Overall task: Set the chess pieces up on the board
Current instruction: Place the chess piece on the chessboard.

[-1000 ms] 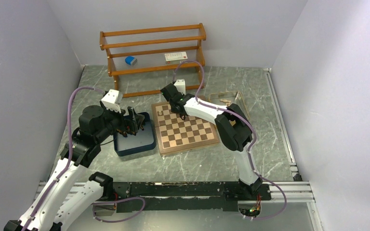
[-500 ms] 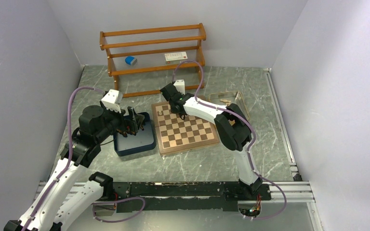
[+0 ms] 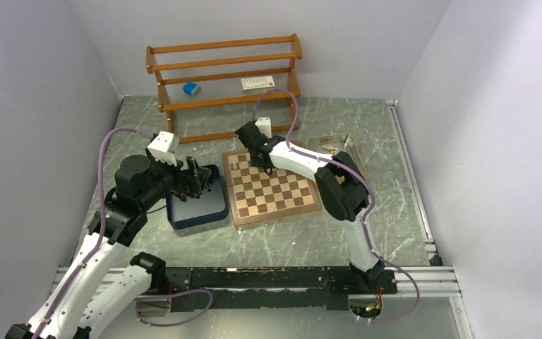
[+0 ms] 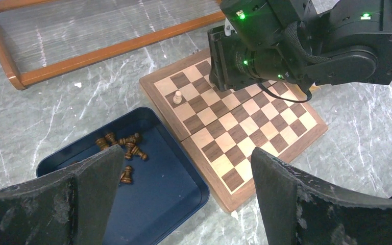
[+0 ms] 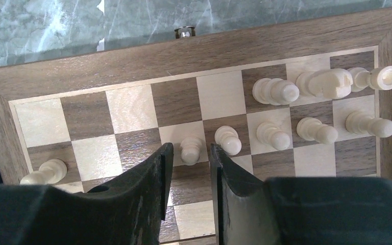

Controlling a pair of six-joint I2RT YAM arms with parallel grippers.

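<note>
Cream pawn (image 5: 191, 150): upright on the board (image 5: 132, 56), second rank, between the slightly parted, apparently non-gripping fingers of the right gripper (image 5: 190, 153); advise a straight vertical lift-off, sparing the neighbouring pawn (image 5: 228, 140); left gripper (image 4: 186, 153) wide open, empty.

Wooden rack (image 3: 224, 45), navy tray (image 3: 201, 212), yellow tray (image 3: 349, 147)

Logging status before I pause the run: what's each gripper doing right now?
Left gripper: open, empty, above the navy tray.
Right gripper: slightly open, jaws either side of a cream pawn, not touching it.
</note>
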